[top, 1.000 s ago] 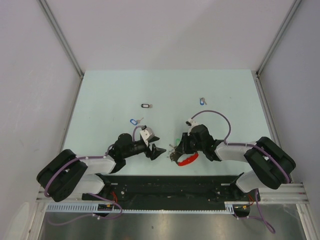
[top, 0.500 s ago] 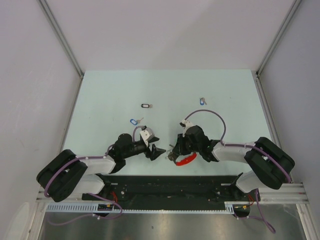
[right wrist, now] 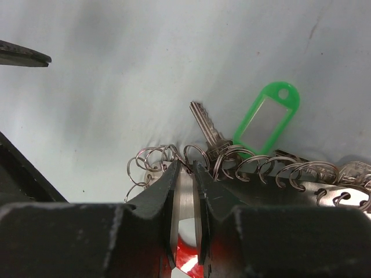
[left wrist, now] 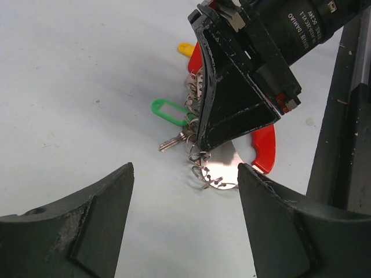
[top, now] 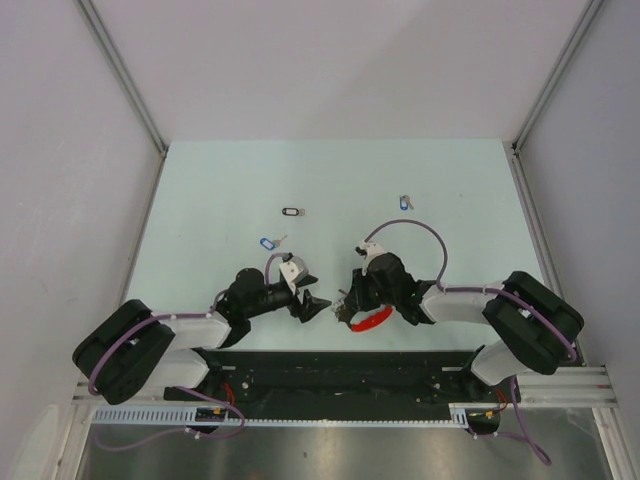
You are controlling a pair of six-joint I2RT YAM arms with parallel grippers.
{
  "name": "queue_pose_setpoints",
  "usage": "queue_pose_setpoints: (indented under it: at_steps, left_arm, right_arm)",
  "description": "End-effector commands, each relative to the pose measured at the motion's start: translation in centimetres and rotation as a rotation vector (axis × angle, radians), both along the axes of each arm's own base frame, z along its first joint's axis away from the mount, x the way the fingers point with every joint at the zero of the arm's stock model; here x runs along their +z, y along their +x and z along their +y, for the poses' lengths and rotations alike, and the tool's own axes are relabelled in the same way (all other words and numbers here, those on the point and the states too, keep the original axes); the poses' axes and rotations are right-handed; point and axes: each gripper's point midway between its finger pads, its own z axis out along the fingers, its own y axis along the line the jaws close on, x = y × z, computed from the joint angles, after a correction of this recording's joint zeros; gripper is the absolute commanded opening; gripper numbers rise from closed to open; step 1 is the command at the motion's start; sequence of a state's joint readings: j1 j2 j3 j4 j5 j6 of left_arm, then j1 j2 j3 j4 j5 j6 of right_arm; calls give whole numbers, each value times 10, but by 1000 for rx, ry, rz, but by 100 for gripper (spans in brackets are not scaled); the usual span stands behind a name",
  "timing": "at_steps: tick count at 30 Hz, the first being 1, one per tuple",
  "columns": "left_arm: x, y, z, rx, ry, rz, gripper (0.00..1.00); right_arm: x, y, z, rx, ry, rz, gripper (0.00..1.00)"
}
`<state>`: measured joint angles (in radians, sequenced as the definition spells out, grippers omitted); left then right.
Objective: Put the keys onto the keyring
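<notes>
The keyring lies near the table's front edge: a red curved band, a silver plate edged with small wire rings, and keys with green and yellow tags. My right gripper is shut at the small wire rings on the silver plate's edge, which show at its jaw tips in the right wrist view. Just left of it, my left gripper stands open and empty, its jaws facing the rings. Three loose keys lie farther back: blue-tagged, black-tagged and another blue-tagged.
The black base rail runs along the near edge in front of both grippers. Grey walls with metal posts close in the table's left, right and back sides.
My right gripper has slid a little to the left with the keyring, closer to the left gripper, and its jaws have tightened slightly. The left arm has not moved.
</notes>
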<state>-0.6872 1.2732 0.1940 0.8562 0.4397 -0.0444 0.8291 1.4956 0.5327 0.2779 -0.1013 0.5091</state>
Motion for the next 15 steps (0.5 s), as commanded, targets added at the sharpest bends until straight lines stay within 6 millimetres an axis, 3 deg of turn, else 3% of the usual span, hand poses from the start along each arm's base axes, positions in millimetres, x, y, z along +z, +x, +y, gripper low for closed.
queue_pose_setpoints:
  at_steps: [1, 4, 8, 15]
  left_arm:
    - [10, -1, -1, -13, -19, -50, 77]
    - [11, -1, -1, -13, -20, -51, 77]
    - [11, -1, -1, -16, -20, -58, 77]
    - [15, -2, -6, -62, -13, -98, 77]
  right_arm:
    - [12, 9, 13, 31, 20, -69, 18]
    - [12, 8, 14, 41, 17, -82, 13]
    - [19, 7, 13, 64, 12, -105, 0]
    - [44, 2, 7, 275, -101, -195, 0]
